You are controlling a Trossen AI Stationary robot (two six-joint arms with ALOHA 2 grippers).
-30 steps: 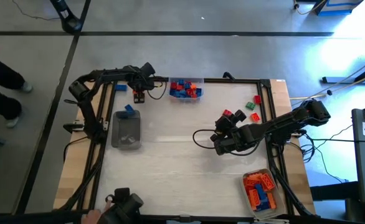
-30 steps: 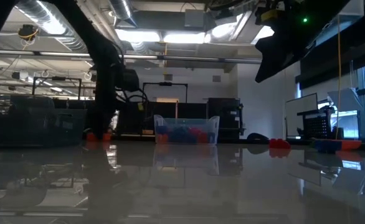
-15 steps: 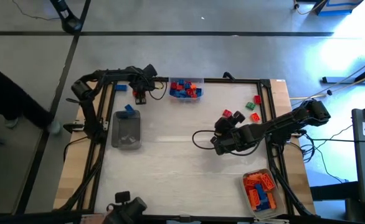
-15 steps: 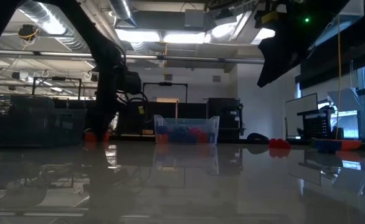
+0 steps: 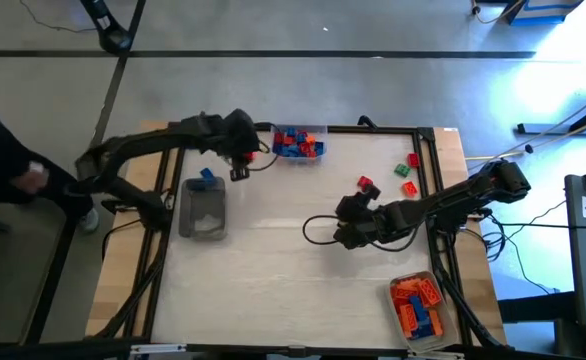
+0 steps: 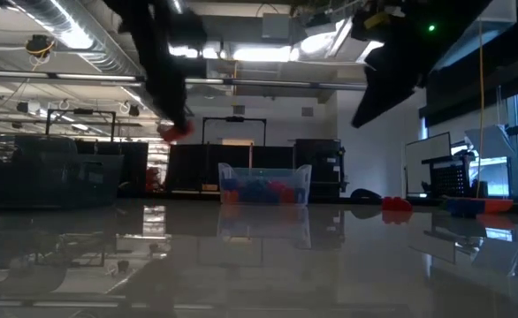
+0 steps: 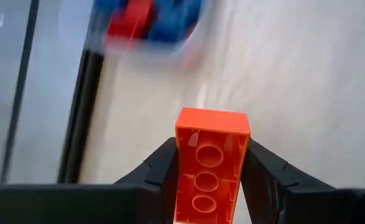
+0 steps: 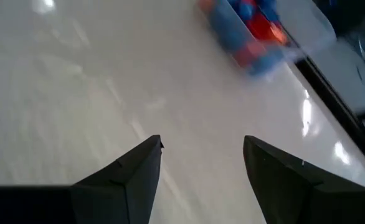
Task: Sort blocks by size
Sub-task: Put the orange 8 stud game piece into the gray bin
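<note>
Glossy white tabletop (image 5: 273, 270) fills a dark metal frame, and the low view shows an industrial room with ceiling ducts behind it. The left gripper (image 7: 208, 163) hangs above the table near its far left corner, beside the clear tray of blue and red blocks (image 5: 298, 143) at the far edge. Its fingers are clamped on an orange block (image 7: 210, 163), a smooth rectangular plastic brick held by its two long sides; the hollow underside with three round tubes in a row faces the wrist camera, and the long axis runs straight out between the fingers, away from the wrist. In the low view the same block (image 6: 174, 132) shows as a small red-orange spot raised well above the surface. A grey tray (image 5: 202, 212) lies near the left edge with a blue block (image 5: 207, 177) at its far end. The right gripper (image 8: 198, 158) hovers over the table's middle right, fingers spread wide and empty. Loose red and green blocks (image 5: 405, 170) lie near the far right corner, and a clear tray of orange and blue blocks (image 5: 418, 305) sits at the near right corner.
</note>
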